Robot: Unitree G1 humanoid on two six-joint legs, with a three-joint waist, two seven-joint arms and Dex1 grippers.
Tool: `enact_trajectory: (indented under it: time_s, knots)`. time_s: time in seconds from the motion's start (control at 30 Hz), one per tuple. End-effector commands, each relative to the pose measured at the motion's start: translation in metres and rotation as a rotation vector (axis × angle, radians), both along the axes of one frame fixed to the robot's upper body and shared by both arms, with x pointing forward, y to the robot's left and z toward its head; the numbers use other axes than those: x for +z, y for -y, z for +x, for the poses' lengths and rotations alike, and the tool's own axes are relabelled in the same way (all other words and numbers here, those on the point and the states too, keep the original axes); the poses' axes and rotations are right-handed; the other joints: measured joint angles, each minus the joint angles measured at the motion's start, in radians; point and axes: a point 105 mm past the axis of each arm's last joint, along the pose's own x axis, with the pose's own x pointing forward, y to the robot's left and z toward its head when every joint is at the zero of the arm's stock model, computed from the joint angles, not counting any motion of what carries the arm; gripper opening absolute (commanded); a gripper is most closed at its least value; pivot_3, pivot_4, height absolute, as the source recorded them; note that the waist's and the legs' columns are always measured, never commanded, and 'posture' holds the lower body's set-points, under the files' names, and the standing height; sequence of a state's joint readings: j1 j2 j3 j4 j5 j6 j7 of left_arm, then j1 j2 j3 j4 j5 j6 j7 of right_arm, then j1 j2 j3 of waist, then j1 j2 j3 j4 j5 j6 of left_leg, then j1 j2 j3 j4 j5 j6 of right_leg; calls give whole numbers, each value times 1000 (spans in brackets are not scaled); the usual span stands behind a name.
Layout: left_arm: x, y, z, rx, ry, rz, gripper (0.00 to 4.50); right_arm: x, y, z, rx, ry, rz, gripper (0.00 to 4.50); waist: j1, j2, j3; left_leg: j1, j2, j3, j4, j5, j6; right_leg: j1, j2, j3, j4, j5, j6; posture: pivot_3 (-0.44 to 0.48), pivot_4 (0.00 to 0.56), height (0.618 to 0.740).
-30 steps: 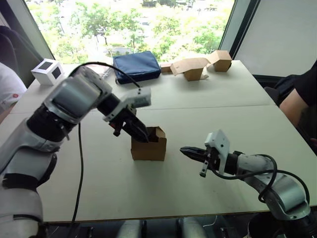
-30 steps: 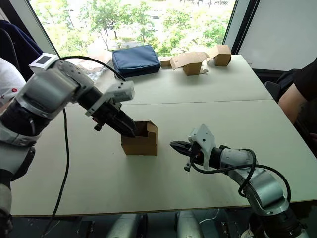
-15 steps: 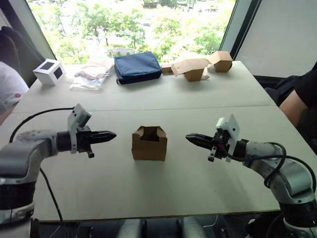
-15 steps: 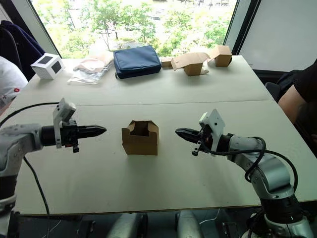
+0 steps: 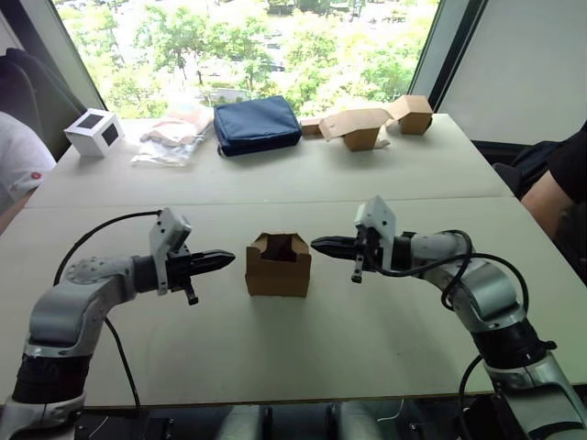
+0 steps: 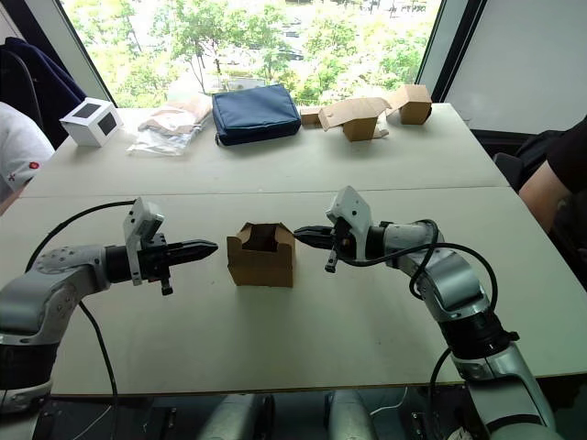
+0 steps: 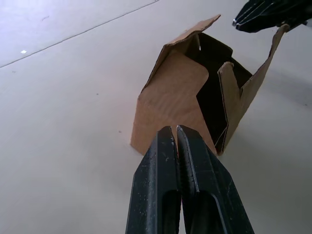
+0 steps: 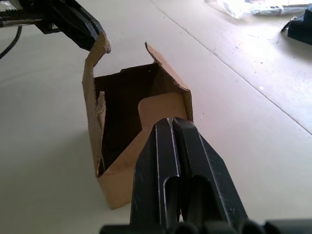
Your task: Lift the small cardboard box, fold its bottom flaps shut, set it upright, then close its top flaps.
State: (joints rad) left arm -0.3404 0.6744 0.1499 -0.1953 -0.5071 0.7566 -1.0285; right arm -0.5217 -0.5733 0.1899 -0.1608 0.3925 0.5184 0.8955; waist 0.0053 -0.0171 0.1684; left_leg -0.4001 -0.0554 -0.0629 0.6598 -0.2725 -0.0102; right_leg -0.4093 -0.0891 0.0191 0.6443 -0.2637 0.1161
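Both grippers pinched closed and empty — left gripper point(image 5: 226, 258) and right gripper point(image 5: 318, 244) level, tips aimed inward. Between them on the table point(image 5: 385, 339): the small cardboard box point(image 5: 277, 264), upright, top flaps point(image 7: 195, 36) open — right tip nearer.

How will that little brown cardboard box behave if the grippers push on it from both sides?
The small cardboard box looks empty and thin-walled, so it is probably light and would slide on the smooth table. With its top flaps open, the walls likely flex or buckle under a squeeze from the shut left gripper and right gripper.
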Motion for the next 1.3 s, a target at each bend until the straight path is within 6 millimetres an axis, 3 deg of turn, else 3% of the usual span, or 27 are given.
enact_trajectory:
  time_s: [0.03,0.47,1.0,1.17,1.3]
  knots:
    - [13,10,5,-37,47,-37,112,11,-8,-2,39,53,12,0,1,0,0,0,0,0,0,0,0,0,0,0,0,0,0,0,150,740]
    - [-4,47,20,-144,41,10,112,-7,-22,9,49,62,-56,0,-5,0,0,0,-1,0,0,0,0,0,2,0,1,0,0,0,150,740]
    - [-14,49,22,-97,51,14,112,-12,-28,10,69,73,-88,0,-17,0,0,0,-1,0,0,0,0,-1,2,0,1,0,0,0,150,740]
    - [-1,46,18,-99,48,-41,112,-4,-26,10,78,92,-57,0,-18,0,0,0,-1,0,0,0,0,-1,2,0,1,0,0,0,150,740]
    - [30,34,3,-152,3,-153,112,22,-25,7,105,146,5,0,-20,0,0,-1,0,0,0,0,0,-2,2,0,1,0,0,0,150,740]
